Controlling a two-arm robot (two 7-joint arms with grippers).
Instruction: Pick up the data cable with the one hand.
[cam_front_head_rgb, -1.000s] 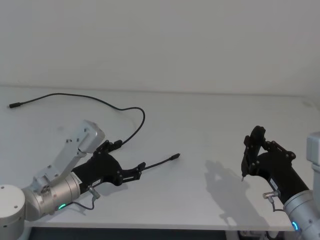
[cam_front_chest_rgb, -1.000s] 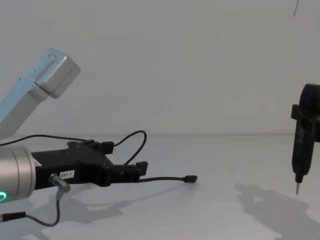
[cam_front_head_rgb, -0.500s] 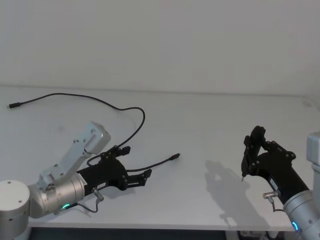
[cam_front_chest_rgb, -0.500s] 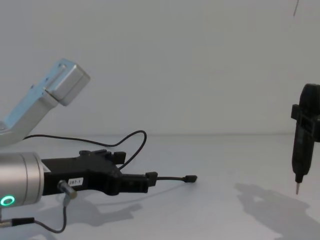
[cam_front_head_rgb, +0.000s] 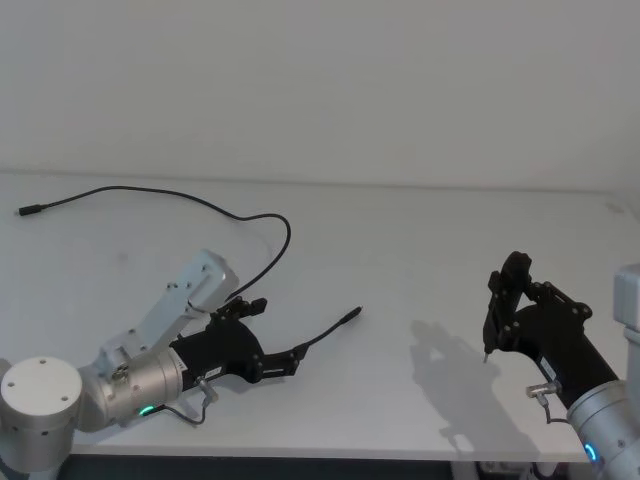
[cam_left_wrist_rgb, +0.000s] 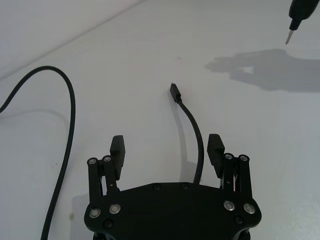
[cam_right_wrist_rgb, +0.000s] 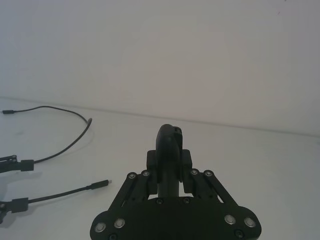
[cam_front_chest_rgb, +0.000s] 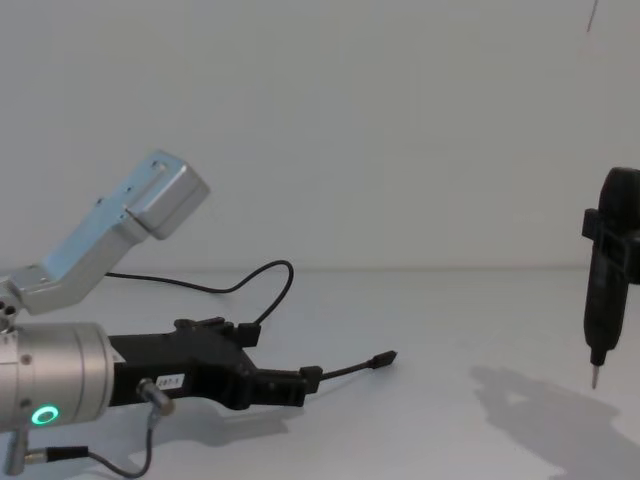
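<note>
The data cable (cam_front_head_rgb: 200, 200) is a thin black cord lying in a long loop across the white table (cam_front_head_rgb: 400, 250). Its plug end (cam_front_head_rgb: 353, 315) points right. My left gripper (cam_front_head_rgb: 275, 332) sits low over the table near that end, open. In the left wrist view the cable (cam_left_wrist_rgb: 192, 120) runs between the two fingers of the left gripper (cam_left_wrist_rgb: 166, 147), closer to one finger, and the plug (cam_left_wrist_rgb: 174, 92) lies beyond the fingertips. In the chest view the plug (cam_front_chest_rgb: 384, 359) sits just past the left gripper (cam_front_chest_rgb: 280, 352). My right gripper (cam_front_head_rgb: 512, 282) hovers at the right, shut on a black pen-shaped tool (cam_front_chest_rgb: 604, 290).
The cable's far end (cam_front_head_rgb: 27, 211) lies at the table's back left. The table's front edge (cam_front_head_rgb: 330, 455) runs close under both arms. The pointed tip of the pen tool (cam_front_head_rgb: 485, 356) hangs above the table, with its shadow beside it.
My left gripper has slid forward and right along the cable toward the plug, and the elbow has swung right. The plug end has stayed on the table. The right arm has not moved.
</note>
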